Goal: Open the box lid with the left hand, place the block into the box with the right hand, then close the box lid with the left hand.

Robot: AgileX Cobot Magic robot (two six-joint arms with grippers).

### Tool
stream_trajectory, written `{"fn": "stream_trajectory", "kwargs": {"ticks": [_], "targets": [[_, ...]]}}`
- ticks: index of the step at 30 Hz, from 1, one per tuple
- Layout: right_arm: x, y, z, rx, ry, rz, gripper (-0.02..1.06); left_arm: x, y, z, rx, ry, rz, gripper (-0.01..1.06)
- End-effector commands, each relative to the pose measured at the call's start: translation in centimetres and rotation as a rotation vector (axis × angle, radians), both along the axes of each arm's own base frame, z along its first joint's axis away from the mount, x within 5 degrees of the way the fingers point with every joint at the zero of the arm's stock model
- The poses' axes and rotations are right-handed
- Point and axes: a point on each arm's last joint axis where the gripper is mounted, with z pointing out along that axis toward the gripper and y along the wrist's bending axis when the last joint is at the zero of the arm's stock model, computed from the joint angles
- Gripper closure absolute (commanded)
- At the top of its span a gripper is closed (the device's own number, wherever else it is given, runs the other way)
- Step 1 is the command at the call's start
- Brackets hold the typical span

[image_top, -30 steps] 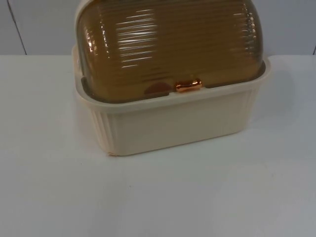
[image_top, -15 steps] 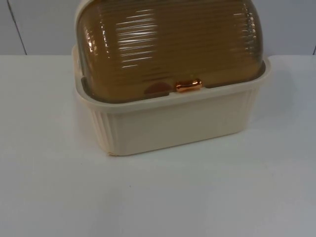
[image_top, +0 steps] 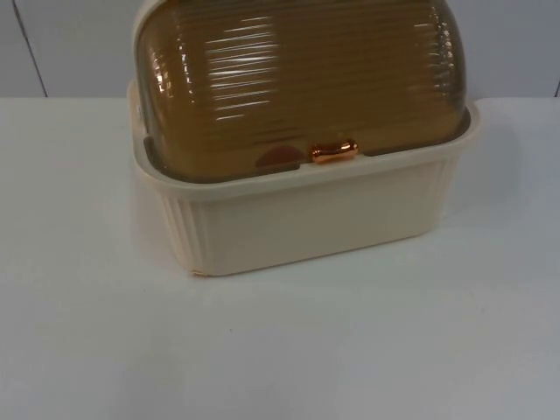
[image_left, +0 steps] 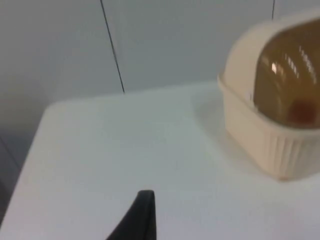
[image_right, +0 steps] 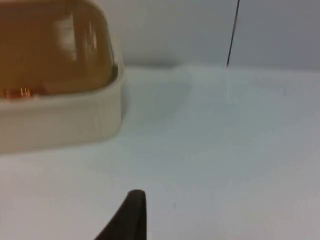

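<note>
Nothing has changed over last second, I note: box (image_top: 306, 219) sits on white table (image_top: 280, 350), amber lid (image_top: 297, 79) shut, reddish block (image_top: 278, 157) visible inside; task reads complete; left gripper (image_left: 142, 215) and right gripper (image_right: 131, 215) wait beside box, jaw state I cannot tell

White table top (image_top: 367, 350) ending at grey partition wall (image_top: 70, 44).

left gripper (image_left: 141, 220): one matte black fingertip visible, tapered blade shape, narrow squared tip widening toward base, plain surface, no markings or screws seen; right gripper (image_right: 131, 217): same matte black tapered fingertip, slightly rounded tip, smooth, unmarked
</note>
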Motion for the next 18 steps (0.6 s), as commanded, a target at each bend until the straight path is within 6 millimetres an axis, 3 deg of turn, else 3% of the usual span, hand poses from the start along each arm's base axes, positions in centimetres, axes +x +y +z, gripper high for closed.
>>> {"fn": "stream_trajectory", "kwargs": {"ticks": [1,7,9,18], "targets": [[0.3,0.0,-1.0,0.001,0.06,0.002,0.0,0.3,-0.1,-0.7,-0.009,0.035,-0.009,0.0],[1.3,0.0,-3.2,-0.007,0.151,0.001,0.0,1.6,-0.2,-3.2,-0.021,0.133,0.002,0.0],[1.3,0.0,-3.1,-0.011,0.146,-0.002,0.0,2.1,-0.2,-4.2,-0.012,0.167,0.007,0.0],[1.3,0.0,-3.1,-0.012,0.146,-0.003,0.0,2.5,-0.1,-4.1,-0.027,0.128,0.026,0.0]]}}
